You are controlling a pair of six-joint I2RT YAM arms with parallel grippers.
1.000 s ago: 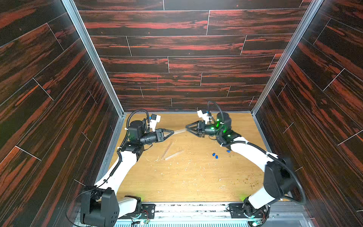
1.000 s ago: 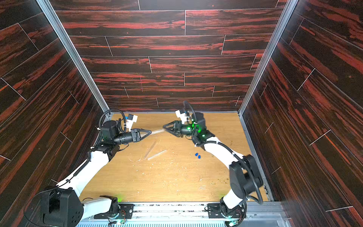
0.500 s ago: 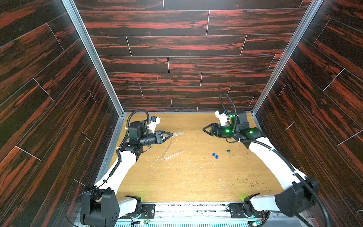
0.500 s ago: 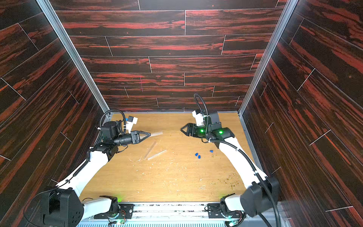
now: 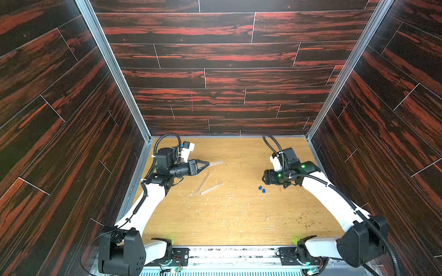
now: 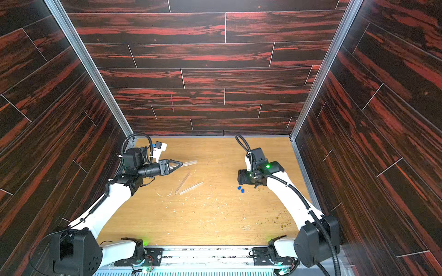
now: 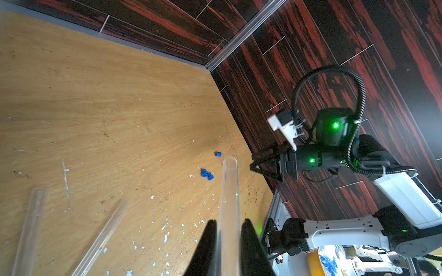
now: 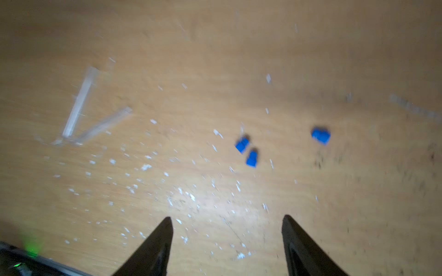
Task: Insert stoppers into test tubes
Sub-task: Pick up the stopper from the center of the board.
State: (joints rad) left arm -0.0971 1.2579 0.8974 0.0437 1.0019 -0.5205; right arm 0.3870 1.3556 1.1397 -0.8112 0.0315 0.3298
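My left gripper [image 7: 229, 221] is shut on a clear test tube [image 7: 229, 191], held level above the table and pointing right in both top views [image 5: 216, 163] [image 6: 190, 163]. Its open mouth shows empty. Two more test tubes [image 5: 203, 182] [image 5: 211, 187] lie in a V on the wooden table, seen too in the left wrist view [image 7: 30, 227] [image 7: 102, 236]. Three blue stoppers [image 8: 242, 144] [image 8: 251, 159] [image 8: 321, 135] lie loose on the table. My right gripper [image 8: 227, 217] hangs open and empty over them. A top view shows only two stoppers [image 5: 262, 189], beside the right gripper [image 5: 265, 178].
Pale debris specks [image 8: 181, 191] litter the wooden table [image 5: 227, 222]. Dark wood-pattern walls close in the left, back and right sides, and the right wall [image 5: 334, 172] is near the right arm. A metal rail [image 5: 227, 253] runs along the front edge.
My right gripper has drawn back to the right from the held tube's mouth, opened wider and tipped down over the stoppers. The left gripper has stayed almost still with its tube.
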